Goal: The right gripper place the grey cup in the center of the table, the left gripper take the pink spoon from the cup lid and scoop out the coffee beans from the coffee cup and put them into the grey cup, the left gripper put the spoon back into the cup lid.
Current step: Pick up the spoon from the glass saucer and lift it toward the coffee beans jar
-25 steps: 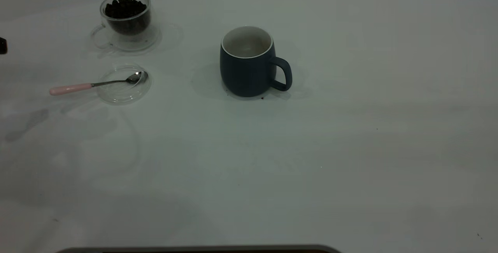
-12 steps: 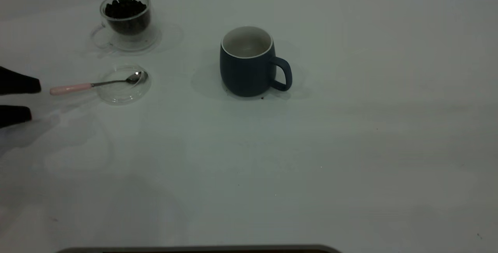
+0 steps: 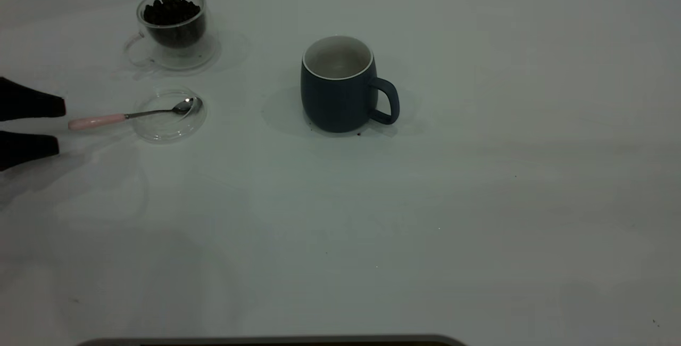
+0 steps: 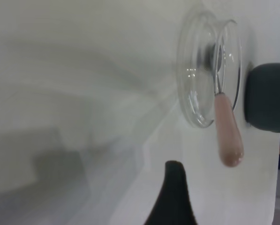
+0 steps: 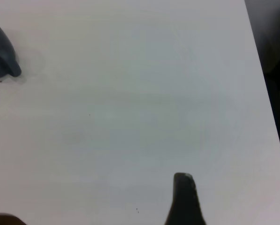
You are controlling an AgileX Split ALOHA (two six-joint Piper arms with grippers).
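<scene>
Exterior view: left gripper (image 3: 58,125), fingers apart, flanks the pink spoon (image 3: 98,121) handle's tip beside the cup lid (image 3: 169,126). Right gripper's finger spacing cannot be judged; the grey cup (image 3: 339,88) stands mid-table.

- The exterior view looks steeply down over the whole white surface (image 3: 479,202) from its near edge.
- The left wrist view sits low and close, facing the pink spoon (image 4: 228,136) on the cup lid (image 4: 196,84), with the grey cup (image 4: 267,97) beyond; the exterior view shares these.
- The right wrist view looks down from higher, sharing the grey cup with the others.
</scene>
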